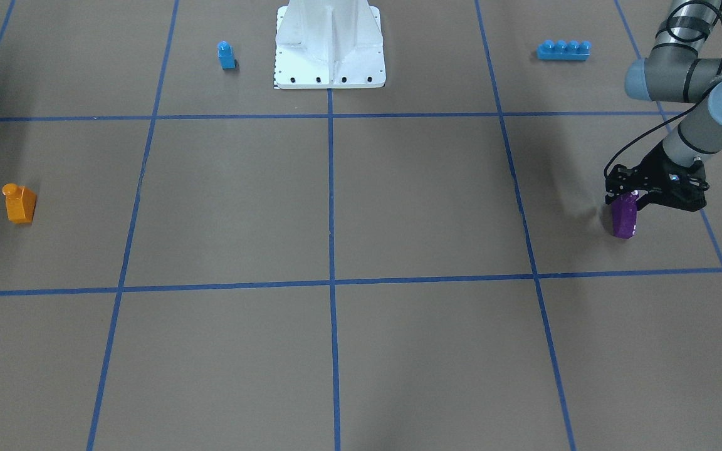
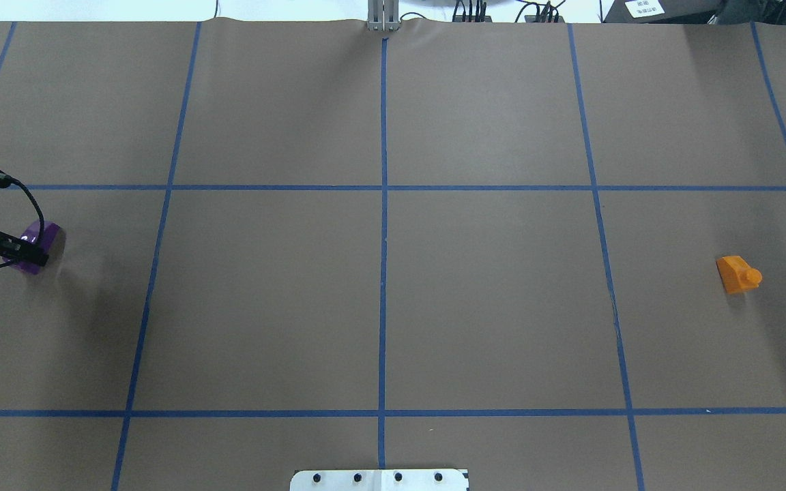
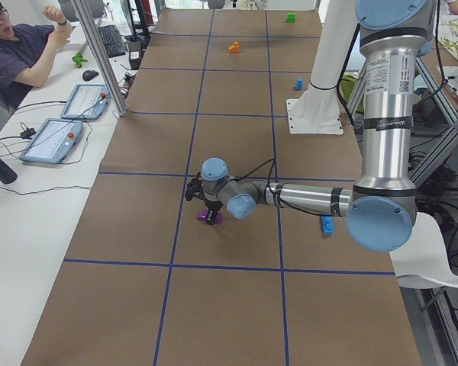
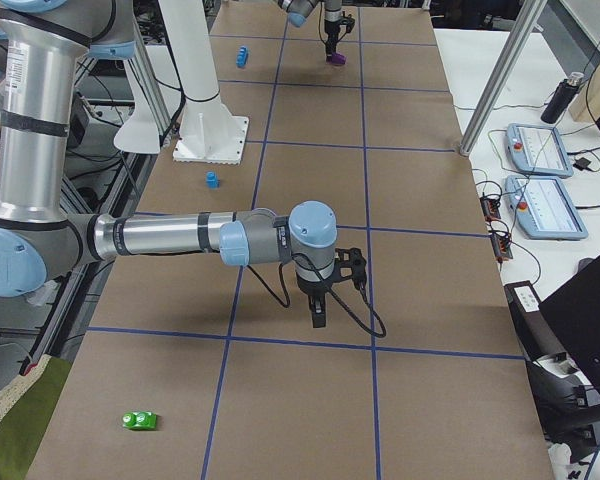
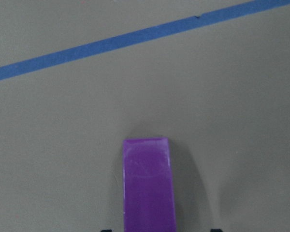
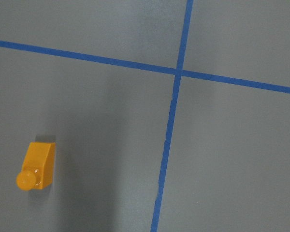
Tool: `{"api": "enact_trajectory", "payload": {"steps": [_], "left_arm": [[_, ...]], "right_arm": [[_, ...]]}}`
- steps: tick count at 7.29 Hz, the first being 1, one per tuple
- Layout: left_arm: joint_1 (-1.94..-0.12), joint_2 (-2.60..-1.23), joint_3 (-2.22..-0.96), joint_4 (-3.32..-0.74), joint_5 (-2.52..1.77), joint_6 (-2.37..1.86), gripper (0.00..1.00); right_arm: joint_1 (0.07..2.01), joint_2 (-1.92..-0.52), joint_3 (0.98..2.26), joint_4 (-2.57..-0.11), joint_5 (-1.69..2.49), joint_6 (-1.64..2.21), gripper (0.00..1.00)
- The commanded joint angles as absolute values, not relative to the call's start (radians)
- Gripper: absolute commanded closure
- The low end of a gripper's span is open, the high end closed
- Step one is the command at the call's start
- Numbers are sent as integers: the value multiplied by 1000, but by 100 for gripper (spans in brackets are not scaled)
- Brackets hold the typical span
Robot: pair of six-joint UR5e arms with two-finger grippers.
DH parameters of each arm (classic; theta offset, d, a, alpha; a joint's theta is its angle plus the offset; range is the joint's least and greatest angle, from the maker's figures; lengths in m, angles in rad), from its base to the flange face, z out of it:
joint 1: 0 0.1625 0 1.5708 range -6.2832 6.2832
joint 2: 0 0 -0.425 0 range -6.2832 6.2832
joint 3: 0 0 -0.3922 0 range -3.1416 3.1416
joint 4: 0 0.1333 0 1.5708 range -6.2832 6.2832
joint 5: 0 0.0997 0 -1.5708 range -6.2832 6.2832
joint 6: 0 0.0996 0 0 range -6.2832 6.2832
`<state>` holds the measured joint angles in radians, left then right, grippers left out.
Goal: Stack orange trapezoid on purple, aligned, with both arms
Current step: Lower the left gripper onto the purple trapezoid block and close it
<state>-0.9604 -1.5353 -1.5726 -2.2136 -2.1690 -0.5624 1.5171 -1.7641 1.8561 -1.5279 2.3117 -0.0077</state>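
The tabletop (image 2: 488, 300) lies open across its middle. A white base (image 1: 329, 47), a blue block (image 1: 226, 55) and a blue brick (image 1: 563, 49) stand along the robot's edge.

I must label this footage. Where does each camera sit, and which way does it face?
Front-facing: across the table, facing the white base; left arm at right.
Overhead: behind the robot, looking forward; left arm's tip at left.
Exterior left: table end; left arm near.
Exterior right: opposite end; right arm near.
Left wrist: down on the purple block.
Right wrist: down on the orange trapezoid; robot unseen.
Shared: front-facing and overhead show both those blocks.
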Motion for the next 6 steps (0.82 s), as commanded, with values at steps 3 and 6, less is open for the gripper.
{"api": "enact_trajectory", "payload": {"steps": [3, 6], "left_arm": [[-980, -1534, -1633, -2204, -2171, -583, 100], [-968, -1595, -1852, -1942, -2168, -789, 100]], "right_arm": [[1517, -1764, 1856, -1528, 2312, -8, 0], [1517, -1764, 1856, -1528, 2312, -8, 0]]}}
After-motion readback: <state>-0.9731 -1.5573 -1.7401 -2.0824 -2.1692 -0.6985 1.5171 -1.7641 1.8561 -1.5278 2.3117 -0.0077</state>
